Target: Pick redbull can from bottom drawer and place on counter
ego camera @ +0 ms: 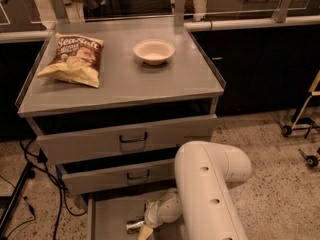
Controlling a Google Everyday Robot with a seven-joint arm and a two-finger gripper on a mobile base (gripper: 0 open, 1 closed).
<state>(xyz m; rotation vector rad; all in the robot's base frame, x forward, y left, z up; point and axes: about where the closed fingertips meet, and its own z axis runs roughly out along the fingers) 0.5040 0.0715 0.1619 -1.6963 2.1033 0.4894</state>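
Pincer is down inside the bottom drawer, at the lower edge of my view, right at the can. Can looks to lie on its side on the drawer floor, left of the pincer tip. It's touching or just beside the tip, I can't tell which. The pincer is spread wide, not pressed together or pinching the can.

Arm comes in from bottom right. Its white elbow link covers the right half of the bottom drawer.

Bottom drawer is pulled out well past the two above. Middle drawer and top drawer both sit slightly ajar, with a dark gap above each.

Can is in the drawer, not yet on the table. Table carries a pale bowl near the back centre and a chip bag on the left, well apart.

Cables on the floor, left of the cabinet.
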